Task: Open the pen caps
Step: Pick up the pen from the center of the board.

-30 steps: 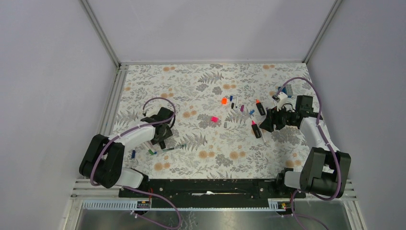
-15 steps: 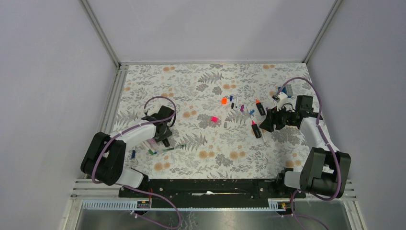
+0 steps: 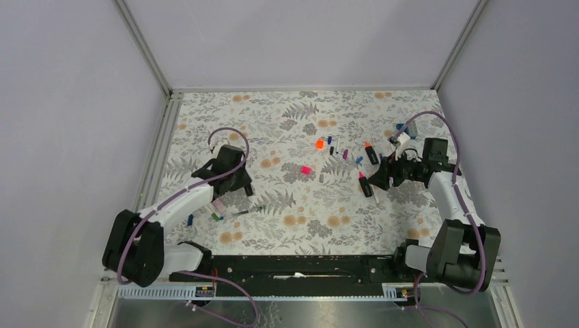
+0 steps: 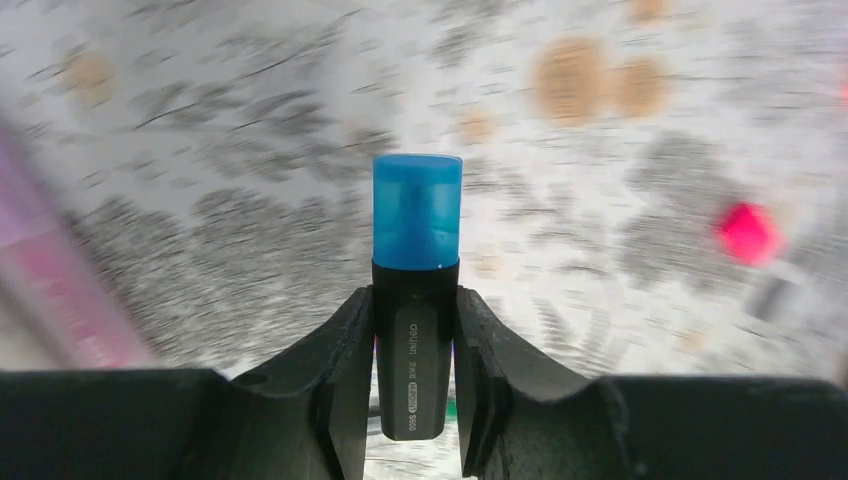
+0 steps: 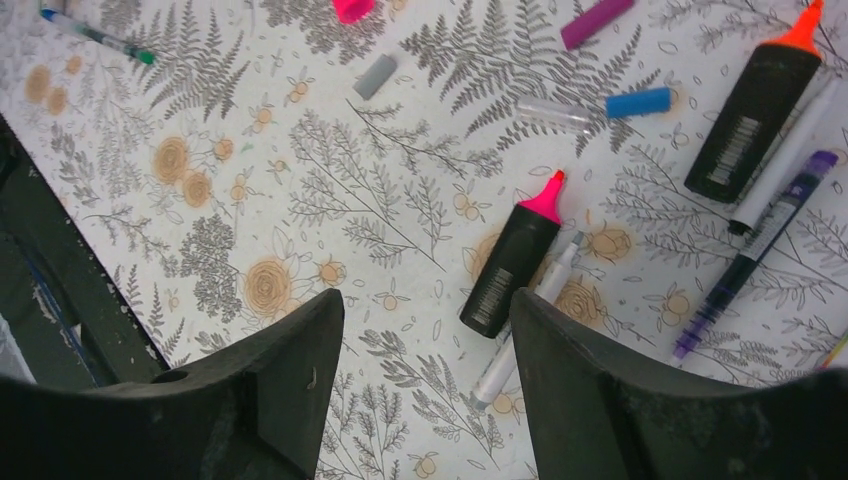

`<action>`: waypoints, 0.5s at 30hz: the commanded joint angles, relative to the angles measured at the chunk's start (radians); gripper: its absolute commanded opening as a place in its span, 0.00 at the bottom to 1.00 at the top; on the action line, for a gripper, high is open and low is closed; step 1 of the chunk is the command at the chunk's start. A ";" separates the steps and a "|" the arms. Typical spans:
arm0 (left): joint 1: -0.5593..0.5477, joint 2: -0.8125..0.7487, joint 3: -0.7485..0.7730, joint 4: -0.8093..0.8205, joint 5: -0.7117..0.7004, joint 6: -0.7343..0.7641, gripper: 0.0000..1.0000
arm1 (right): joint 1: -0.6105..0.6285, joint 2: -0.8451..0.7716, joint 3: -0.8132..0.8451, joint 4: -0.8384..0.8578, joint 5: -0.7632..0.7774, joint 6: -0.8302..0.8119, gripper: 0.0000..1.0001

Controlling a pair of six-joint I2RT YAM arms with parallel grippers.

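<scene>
Step in hand: left gripper (image 4: pixel 415 335) clamped on the black highlighter (image 4: pixel 414 300), blue cap (image 4: pixel 417 212) on, poking past the fingertips. The right gripper (image 5: pixel 425 330) is wide, empty, above the uncapped pink highlighter (image 5: pixel 510 262). Next, likely: right pinches cap, pulls along axis.

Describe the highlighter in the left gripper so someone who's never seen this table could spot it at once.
On the floral tablecloth, look to the left side, where the left gripper clamps a chunky black highlighter by its barrel. Unlike the pink-tipped highlighter and the orange-tipped highlighter lying uncapped on the right, it wears a translucent blue cap.
</scene>
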 commanded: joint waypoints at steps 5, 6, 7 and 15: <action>-0.017 -0.167 -0.129 0.722 0.492 -0.022 0.02 | -0.002 -0.093 -0.009 -0.027 -0.313 -0.050 0.78; -0.031 -0.157 -0.149 0.865 0.535 -0.047 0.02 | -0.001 -0.100 -0.009 -0.028 -0.349 -0.041 0.80; -0.052 -0.134 -0.151 0.948 0.560 -0.064 0.02 | 0.000 -0.109 -0.008 -0.023 -0.380 -0.023 0.82; -0.293 0.115 0.036 1.193 0.518 -0.115 0.00 | 0.056 -0.141 0.012 0.052 -0.460 0.214 0.87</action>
